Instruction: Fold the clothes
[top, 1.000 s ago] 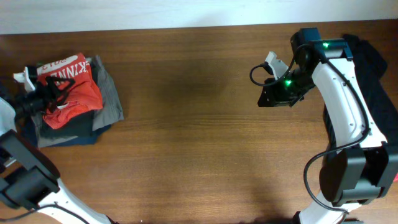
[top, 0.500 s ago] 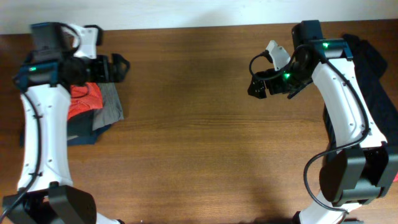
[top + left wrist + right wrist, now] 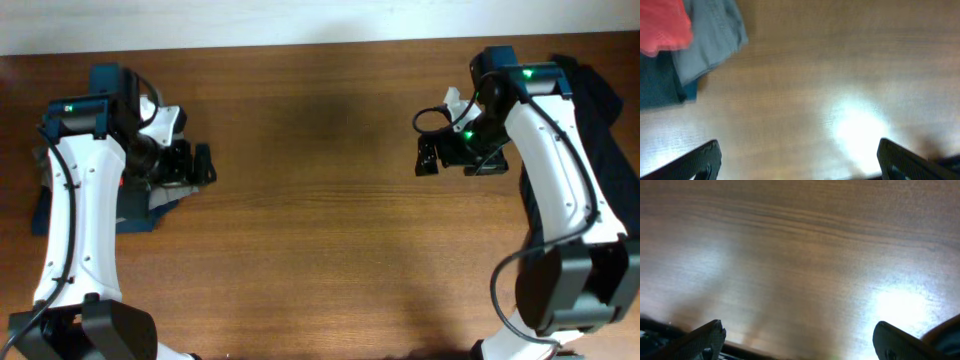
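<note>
Softly heaped at the left edge of the table point(image 3: 320, 220), the clothes point(image 3: 715, 35) lie stacked: a red-orange tee point(image 3: 662, 22) over limp grey cloth and dark blue cloth point(image 3: 660, 85). Above glossy wood grain we see the left gripper point(image 3: 800, 150) and right gripper point(image 3: 798, 327) spread wide, empty.

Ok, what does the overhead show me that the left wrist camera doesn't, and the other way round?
Only overhead: both arms, the right gripper open and empty over bare table, and a dark garment at the right edge, partly under the right arm.
Only left wrist: the red-orange cloth lying on top of the pile; from above the left arm covers nearly all of it.
Both: the pile's grey layer and dark blue layer, and the left gripper open, empty, over wood beside the pile.
</note>
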Controlling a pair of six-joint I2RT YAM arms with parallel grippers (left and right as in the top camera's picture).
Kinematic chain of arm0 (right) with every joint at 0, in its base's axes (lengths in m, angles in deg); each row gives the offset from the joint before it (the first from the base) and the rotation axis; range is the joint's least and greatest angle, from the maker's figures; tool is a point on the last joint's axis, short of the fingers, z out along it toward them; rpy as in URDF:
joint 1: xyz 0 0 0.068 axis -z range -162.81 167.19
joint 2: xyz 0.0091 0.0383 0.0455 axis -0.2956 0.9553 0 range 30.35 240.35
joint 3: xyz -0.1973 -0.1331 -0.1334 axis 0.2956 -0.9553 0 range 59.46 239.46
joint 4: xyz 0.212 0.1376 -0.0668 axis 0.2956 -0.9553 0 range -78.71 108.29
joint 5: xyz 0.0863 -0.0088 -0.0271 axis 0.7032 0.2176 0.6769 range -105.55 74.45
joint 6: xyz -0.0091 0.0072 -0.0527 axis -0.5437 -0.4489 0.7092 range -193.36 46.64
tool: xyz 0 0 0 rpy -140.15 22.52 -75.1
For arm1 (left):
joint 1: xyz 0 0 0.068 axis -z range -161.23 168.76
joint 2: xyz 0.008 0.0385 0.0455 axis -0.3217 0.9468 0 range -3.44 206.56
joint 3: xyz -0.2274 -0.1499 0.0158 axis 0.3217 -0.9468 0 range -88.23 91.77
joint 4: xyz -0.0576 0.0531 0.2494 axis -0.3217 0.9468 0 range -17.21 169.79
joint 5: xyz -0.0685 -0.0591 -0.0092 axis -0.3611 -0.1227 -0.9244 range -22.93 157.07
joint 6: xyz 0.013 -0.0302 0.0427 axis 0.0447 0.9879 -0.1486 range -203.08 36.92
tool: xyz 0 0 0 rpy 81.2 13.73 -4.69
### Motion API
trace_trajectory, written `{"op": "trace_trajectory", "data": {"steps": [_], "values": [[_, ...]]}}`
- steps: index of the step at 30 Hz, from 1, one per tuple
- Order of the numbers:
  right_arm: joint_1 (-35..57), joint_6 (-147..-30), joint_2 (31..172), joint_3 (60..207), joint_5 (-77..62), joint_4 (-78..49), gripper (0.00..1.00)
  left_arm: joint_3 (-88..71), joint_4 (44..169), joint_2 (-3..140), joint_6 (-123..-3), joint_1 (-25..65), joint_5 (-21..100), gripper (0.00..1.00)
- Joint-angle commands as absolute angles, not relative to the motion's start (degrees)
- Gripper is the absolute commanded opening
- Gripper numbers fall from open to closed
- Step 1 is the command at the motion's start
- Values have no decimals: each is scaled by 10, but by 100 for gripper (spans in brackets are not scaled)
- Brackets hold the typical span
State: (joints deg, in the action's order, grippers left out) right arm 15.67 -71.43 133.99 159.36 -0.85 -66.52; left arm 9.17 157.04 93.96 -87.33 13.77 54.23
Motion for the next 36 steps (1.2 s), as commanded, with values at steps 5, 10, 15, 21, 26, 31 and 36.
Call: {"op": "trace_trajectory", "data": {"steps": [5, 10, 15, 21, 26, 31, 36], "values": [[157, -739, 1119, 1453, 0, -576, 99, 57, 1572, 857, -865, 137, 555, 99], [157, -739, 857, 1214, -60, -373, 99, -124, 1399, 639, -892, 138, 555, 99], [157, -739, 643, 1062, -88, -272, 99, -333, 1205, 395, -905, 137, 571, 99], [157, -739, 558, 1022, -87, -320, 99, -381, 1265, 268, -905, 137, 570, 99], [157, -739, 559, 1021, -87, -353, 99, -381, 1344, 257, -905, 137, 570, 99], [157, -739, 559, 1021, -87, -355, 99, -381, 1396, 257, -905, 137, 570, 99], [157, -739, 559, 1021, -87, -355, 99, -381, 1402, 257, -905, 137, 570, 99]]}}
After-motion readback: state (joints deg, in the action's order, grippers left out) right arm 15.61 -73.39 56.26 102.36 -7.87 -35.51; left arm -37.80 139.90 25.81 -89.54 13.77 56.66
